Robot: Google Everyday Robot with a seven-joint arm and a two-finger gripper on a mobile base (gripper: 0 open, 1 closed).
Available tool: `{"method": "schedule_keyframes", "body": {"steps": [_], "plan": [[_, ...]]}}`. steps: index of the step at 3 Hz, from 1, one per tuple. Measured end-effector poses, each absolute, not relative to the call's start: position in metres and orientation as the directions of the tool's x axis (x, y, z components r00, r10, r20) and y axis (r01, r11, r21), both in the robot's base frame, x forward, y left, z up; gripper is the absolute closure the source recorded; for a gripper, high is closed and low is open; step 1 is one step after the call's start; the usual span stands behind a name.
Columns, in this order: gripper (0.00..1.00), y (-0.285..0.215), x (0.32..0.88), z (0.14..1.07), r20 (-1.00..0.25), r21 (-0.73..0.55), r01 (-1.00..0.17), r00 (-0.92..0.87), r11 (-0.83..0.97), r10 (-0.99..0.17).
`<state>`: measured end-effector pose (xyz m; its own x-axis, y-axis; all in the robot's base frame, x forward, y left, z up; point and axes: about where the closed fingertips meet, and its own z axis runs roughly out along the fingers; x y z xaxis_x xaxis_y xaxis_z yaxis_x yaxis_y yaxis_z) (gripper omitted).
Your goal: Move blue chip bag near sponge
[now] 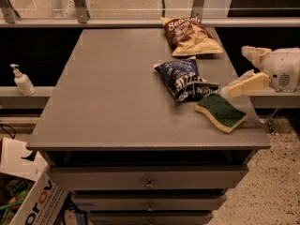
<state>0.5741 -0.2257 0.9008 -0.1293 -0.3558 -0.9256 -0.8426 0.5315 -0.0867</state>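
Observation:
The blue chip bag [183, 78] lies flat on the grey table [112, 97], right of centre. The sponge [221, 111], green top over yellow foam, lies just to its lower right, nearly touching the bag's corner. My gripper [243, 70] is at the table's right edge, right of the bag and above the sponge. It is open and empty, with one cream finger [248, 84] pointing left toward the bag and the other [255, 54] higher up.
A brown-and-tan chip bag [188, 35] lies at the table's far right. A soap pump bottle [21, 80] stands on a ledge to the left. Drawers [149, 178] sit below the table front. A cardboard box [33, 200] is on the floor at lower left.

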Motion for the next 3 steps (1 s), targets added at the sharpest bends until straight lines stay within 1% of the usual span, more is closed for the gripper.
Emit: {"method": "schedule_keyframes", "body": {"steps": [1,2,3], "plan": [[0.0,-0.226,0.575,0.904,-0.934,-0.095,-0.844,-0.107,0.528,-0.34],[0.0,-0.243,0.591,0.932,-0.95,-0.148,-0.826,-0.035,0.544,-0.311],[0.0,-0.243,0.591,0.932,-0.95,-0.148,-0.826,-0.035,0.544,-0.311]]}}
